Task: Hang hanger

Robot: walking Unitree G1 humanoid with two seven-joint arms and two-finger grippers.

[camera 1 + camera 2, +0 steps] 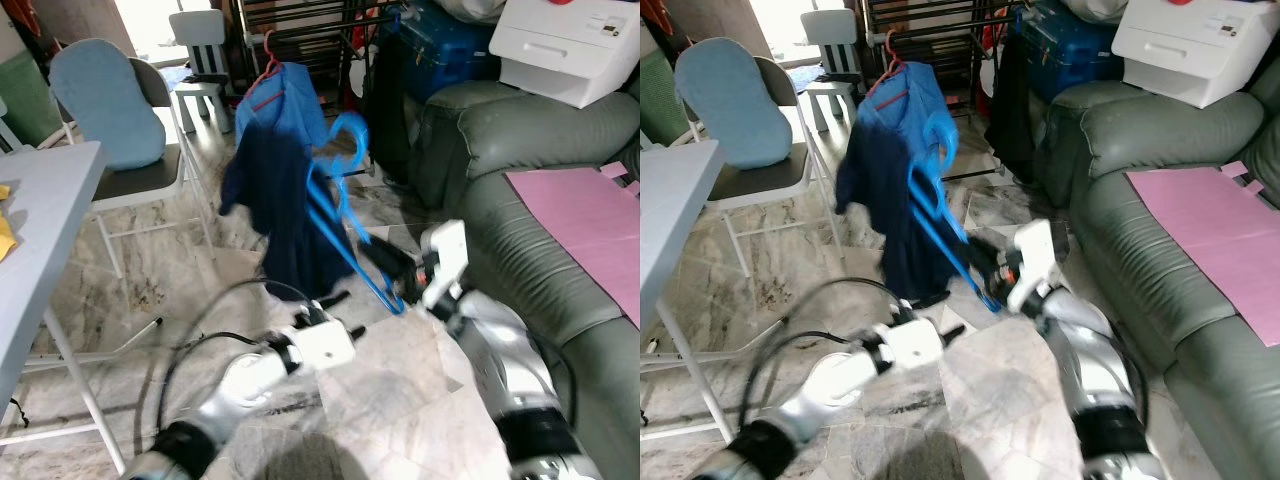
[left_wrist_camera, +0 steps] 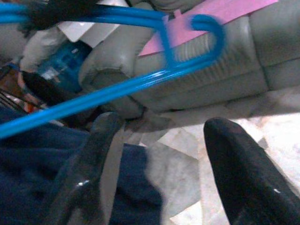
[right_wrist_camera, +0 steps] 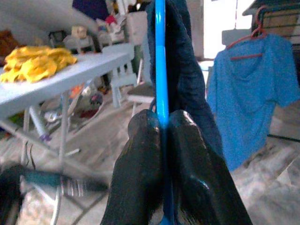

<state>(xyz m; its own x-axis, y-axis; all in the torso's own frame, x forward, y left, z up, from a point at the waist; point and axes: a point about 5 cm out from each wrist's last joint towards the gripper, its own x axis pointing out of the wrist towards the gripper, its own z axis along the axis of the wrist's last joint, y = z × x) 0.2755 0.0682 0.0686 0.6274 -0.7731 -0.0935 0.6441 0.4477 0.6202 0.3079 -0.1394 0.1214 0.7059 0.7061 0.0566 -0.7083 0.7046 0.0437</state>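
My right gripper (image 1: pixel 392 262) is shut on the lower corner of a blue plastic hanger (image 1: pixel 340 215), which stands upright with its hook at the top. A dark navy garment (image 1: pixel 285 215) is draped over that hanger. In the right wrist view the blue hanger (image 3: pixel 161 65) runs up between the pressed fingers (image 3: pixel 140 154), with the navy garment (image 3: pixel 187 70) behind it. My left gripper (image 1: pixel 335 312) is open, low and just below the navy garment. A blue shirt on a red hanger (image 1: pixel 268 75) hangs from the dark clothes rack (image 1: pixel 300 20) behind.
A grey-green sofa (image 1: pixel 520 200) with a pink sheet (image 1: pixel 590 220) fills the right side. A grey folding table (image 1: pixel 40 210) stands at the left, with a chair holding a blue cushion (image 1: pixel 105 100) behind it. A white box sits atop the sofa back. Marble floor lies between.
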